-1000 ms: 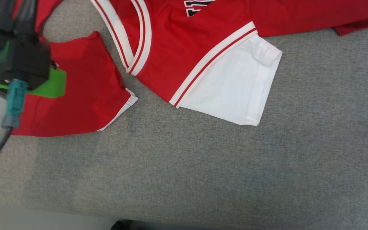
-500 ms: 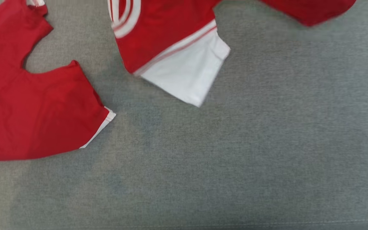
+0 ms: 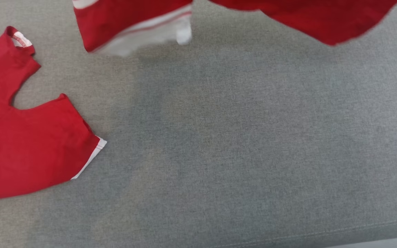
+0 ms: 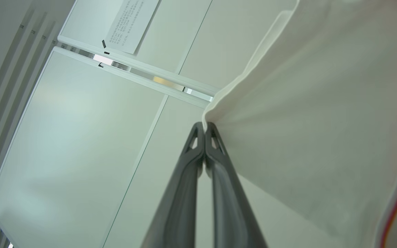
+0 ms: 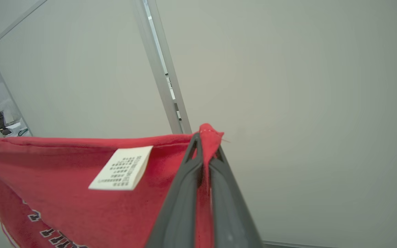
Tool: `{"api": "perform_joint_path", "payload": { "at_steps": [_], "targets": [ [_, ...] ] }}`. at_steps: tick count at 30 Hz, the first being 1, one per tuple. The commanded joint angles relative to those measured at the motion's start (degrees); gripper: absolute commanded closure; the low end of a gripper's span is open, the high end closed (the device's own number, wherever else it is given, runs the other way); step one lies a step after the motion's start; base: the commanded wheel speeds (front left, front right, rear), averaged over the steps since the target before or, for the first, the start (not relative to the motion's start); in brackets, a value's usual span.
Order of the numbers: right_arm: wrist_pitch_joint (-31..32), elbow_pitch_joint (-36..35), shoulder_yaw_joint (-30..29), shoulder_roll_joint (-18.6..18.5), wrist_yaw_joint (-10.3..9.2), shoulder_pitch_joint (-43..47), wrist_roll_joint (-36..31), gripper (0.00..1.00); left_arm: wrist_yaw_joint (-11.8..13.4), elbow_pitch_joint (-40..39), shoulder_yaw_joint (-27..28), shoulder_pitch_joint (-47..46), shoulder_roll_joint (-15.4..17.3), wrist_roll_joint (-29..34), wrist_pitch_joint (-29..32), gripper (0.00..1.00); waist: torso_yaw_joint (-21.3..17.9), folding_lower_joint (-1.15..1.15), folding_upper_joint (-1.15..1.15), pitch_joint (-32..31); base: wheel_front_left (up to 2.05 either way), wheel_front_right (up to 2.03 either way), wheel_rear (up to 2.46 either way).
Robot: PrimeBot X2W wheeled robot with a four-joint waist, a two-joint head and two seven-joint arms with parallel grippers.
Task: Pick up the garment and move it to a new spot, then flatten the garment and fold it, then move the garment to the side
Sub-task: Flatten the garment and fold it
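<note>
Along the head view's top edge, over the grey surface (image 3: pixel 240 144), the garment (image 3: pixel 305 20) hangs, its white edge pinched in the left gripper's (image 4: pixel 204 126) pressed-together jaws, a red corner pinched in the right gripper's (image 5: pixel 205 137), white label (image 5: pixel 121 168) print too small to read, dark lettering (image 5: pixel 47 234) cut off.

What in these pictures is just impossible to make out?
- Head view: the red-and-white fabric jersey is cut off by the top edge; its white sleeve is motion-blurred.
- Head view: the flat red cloth piece runs off the left edge; whether it joins the jersey is unclear.
- Right wrist view: the small white care label has print too small to read; black lettering is cut by the bottom edge.
- Left wrist view: the paper wall notice is too small to read.
</note>
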Motion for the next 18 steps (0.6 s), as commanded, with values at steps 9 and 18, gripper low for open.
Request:
{"api": "perform_joint_path", "payload": {
  "at_steps": [9, 18],
  "targets": [
    [-8.61, 11.87, 6.49, 6.31, 0.02, -10.07, -14.0, 1.0, 0.01, 19.07, -16.96, -16.86, -6.94, 1.3, -4.96, 1.0, -0.6, 0.0, 0.0, 10.52, 0.0, 0.0, 0.0],
    [-23.5, 28.54, 6.59, 14.92, 0.0, -22.62, -29.08, 1.0, 7.05, 31.04, -17.16, -30.93, -13.31, 6.51, -12.8, 1.0, -0.69, 0.0, 0.0, 19.43, 0.0, 0.0, 0.0]
  ]
}}
